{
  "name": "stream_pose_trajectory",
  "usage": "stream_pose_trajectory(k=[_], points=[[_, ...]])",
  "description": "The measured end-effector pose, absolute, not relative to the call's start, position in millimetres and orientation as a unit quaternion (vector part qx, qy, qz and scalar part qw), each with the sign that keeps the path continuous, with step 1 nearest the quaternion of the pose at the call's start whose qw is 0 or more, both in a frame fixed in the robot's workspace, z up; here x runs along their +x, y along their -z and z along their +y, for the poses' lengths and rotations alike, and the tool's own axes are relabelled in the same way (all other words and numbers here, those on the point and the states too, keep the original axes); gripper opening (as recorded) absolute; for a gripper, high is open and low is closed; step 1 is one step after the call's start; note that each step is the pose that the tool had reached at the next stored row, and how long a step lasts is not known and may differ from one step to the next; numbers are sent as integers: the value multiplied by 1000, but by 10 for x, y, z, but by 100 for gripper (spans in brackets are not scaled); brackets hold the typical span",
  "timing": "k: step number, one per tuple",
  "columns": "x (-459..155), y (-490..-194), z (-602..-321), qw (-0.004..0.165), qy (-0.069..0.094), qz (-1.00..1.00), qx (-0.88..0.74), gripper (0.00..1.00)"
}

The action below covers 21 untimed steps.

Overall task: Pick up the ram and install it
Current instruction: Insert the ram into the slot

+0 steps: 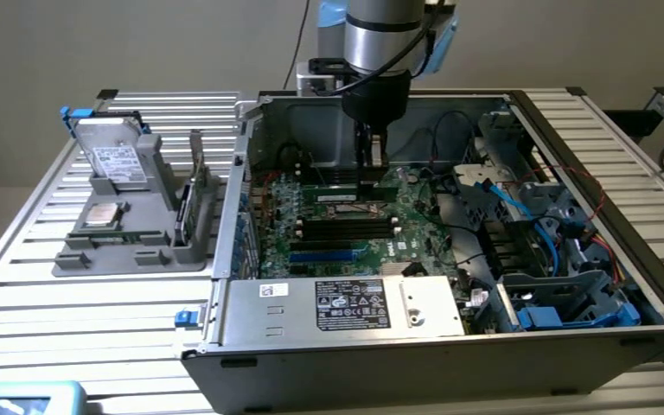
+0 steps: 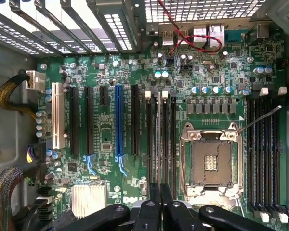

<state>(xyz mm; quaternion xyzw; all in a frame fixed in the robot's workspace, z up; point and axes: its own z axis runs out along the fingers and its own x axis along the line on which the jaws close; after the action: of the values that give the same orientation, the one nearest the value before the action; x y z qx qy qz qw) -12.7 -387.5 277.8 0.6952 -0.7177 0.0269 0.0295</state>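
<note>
Hand (image 2: 160,188) tight around ram (image 2: 160,139), over motherboard (image 2: 106,130)

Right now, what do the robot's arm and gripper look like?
The arm is a shiny silver tube with a light blue cap and a black end. A thin black cable loops beside it. The gripper is black, with thin fingers and round bolts.

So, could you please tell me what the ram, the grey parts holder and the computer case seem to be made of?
The ram: green circuit board, likely fibreglass laminate, going by its colour and thin flat shape. The grey parts holder: matte, uniform grey, probably moulded or printed plastic. The computer case: grey sheet metal, judging by its thin folded edges and punched vents.
</note>
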Motion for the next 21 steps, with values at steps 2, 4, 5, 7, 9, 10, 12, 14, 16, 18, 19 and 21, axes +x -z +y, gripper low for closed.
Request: stream_pose_trajectory(k=[2, 4, 5, 7, 9, 10, 12, 14, 16, 18, 19, 21], points=[[-127, -2742, -3879, 30, -27, -718, 695, 12], [-127, -2707, -3881, 30, -27, -718, 695, 12], [-127, -2688, -3882, 29, -27, -718, 695, 12], [-127, -2653, -3887, 29, -27, -718, 695, 12], [-126, -2638, -3894, 29, -30, -718, 695, 12], [-126, -2630, -3897, 29, -31, -718, 695, 12], [-126, -2614, -3901, 29, -34, -718, 695, 12], [-126, -2589, -3902, 28, -35, -718, 695, 12], [-127, -2551, -3910, 27, -35, -718, 695, 12], [-127, -2500, -3917, 27, -36, -718, 695, 12], [-127, -2489, -3919, 27, -36, -718, 695, 12], [-127, -2472, -3929, 27, -36, -717, 695, 12]])
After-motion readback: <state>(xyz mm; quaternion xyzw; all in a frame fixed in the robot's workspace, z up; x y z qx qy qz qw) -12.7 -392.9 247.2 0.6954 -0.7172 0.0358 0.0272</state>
